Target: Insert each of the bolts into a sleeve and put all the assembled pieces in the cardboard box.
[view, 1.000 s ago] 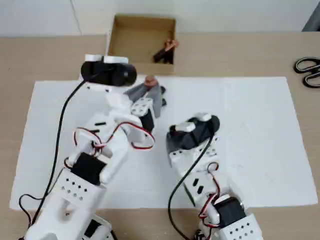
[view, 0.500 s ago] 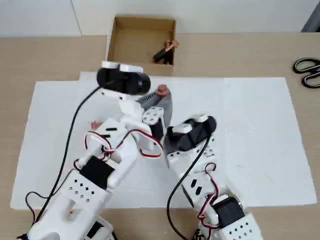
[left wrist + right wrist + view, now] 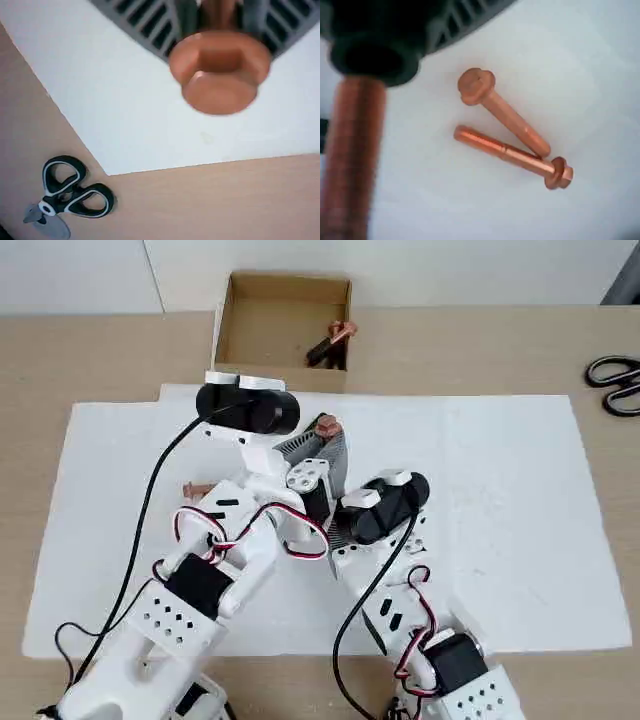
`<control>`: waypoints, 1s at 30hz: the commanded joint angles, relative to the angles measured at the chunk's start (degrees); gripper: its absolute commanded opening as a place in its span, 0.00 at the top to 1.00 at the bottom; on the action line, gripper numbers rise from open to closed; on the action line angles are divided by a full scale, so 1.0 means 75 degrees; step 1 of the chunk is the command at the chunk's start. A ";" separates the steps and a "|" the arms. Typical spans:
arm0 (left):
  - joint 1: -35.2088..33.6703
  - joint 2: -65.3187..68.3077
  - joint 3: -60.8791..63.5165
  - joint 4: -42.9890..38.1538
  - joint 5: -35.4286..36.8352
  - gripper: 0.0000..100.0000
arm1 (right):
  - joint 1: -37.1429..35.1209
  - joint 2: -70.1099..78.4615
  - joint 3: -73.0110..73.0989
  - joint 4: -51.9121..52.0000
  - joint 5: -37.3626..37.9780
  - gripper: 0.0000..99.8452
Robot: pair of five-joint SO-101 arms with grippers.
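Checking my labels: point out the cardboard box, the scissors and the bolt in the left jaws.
cardboard box (image 3: 265, 335), high view, bare floor.
scissors (image 3: 75, 192), left wrist view, where the handles meet.
bolt (image 3: 220, 75), left wrist view, its head.

High camera overlooks the table (image 3: 100, 350); wrist cameras look closely at its white sheet (image 3: 520, 500).

In the left wrist view, the bolt (image 3: 220, 70) clamped in the left hand (image 3: 220, 12) had a blurred head, and its shank was cut off at the picture's edge. The sleeve (image 3: 370, 59) gripped by the right hand (image 3: 385, 35) was blurred, as was the threaded shank (image 3: 352, 160) just short of its mouth, which ran off the picture. On the tabletop, an arm hid part of a loose bolt (image 3: 195, 489). The pieces (image 3: 332, 343) in the cardboard box (image 3: 240, 315) were too small to count. The scissors (image 3: 615, 380) at the right edge were cut off.
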 commanded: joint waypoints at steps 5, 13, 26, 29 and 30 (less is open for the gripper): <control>0.0047 -0.0117 -0.0041 0.0199 0.0070 0.99 | -0.0029 -0.0123 -0.0047 -0.0182 -0.0094 1.00; 0.0164 -0.0117 -0.0041 0.0633 0.0070 0.99 | -0.0029 -0.0135 -0.0047 -0.0182 -0.0094 1.00; 0.0539 -0.0094 -0.0041 0.1618 0.0047 0.99 | -0.0029 -0.0170 -0.0047 -0.0182 -0.0094 1.00; 0.0539 -0.0094 -0.0041 0.1793 0.0047 0.99 | -0.0029 -0.0170 -0.0047 -0.0182 -0.0094 1.00; 0.0539 -0.0094 -0.0029 0.1840 0.0035 0.99 | -0.0029 -0.0170 -0.0047 -0.0182 -0.0094 1.00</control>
